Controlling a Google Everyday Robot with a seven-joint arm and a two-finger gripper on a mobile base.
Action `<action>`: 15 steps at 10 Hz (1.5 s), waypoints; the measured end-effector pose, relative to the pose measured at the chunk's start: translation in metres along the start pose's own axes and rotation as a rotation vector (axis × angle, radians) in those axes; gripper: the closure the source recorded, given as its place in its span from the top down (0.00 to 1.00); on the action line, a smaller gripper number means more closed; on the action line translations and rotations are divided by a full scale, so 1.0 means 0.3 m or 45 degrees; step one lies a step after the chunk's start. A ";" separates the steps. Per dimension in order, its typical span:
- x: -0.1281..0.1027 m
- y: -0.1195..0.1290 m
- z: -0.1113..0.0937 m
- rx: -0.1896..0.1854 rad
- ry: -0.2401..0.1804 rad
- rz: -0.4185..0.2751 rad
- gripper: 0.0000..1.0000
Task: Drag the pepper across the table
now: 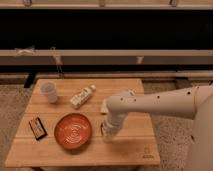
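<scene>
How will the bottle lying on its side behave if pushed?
The bottle lies on its side on the table, so it would probably roll or pivot rather than slide straight. It looks small and slim, so it is likely light, and a small nudge may shift it easily. The gripper is above the table by the orange bowl, apart from the bottle.

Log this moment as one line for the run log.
gripper: shut, held above table, right of orange bowl | pepper: not visible, possibly under gripper | drag: unconfirmed
</scene>
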 end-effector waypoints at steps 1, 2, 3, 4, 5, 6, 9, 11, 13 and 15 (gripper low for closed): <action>0.045 0.002 -0.008 -0.004 -0.004 -0.001 0.00; 0.086 0.000 -0.016 -0.008 -0.005 0.001 0.00; 0.126 0.000 -0.021 -0.017 0.000 -0.001 0.02; 0.166 0.007 -0.019 -0.031 0.018 -0.010 0.09; 0.231 -0.009 -0.018 -0.038 0.056 -0.002 0.22; 0.267 -0.022 -0.020 -0.043 0.077 0.014 0.31; 0.330 -0.047 -0.027 -0.042 0.100 0.056 0.60; 0.359 -0.061 -0.045 -0.033 0.075 0.041 0.77; 0.363 -0.061 -0.060 -0.020 0.041 0.023 0.80; 0.358 -0.056 -0.059 -0.020 0.040 0.018 0.80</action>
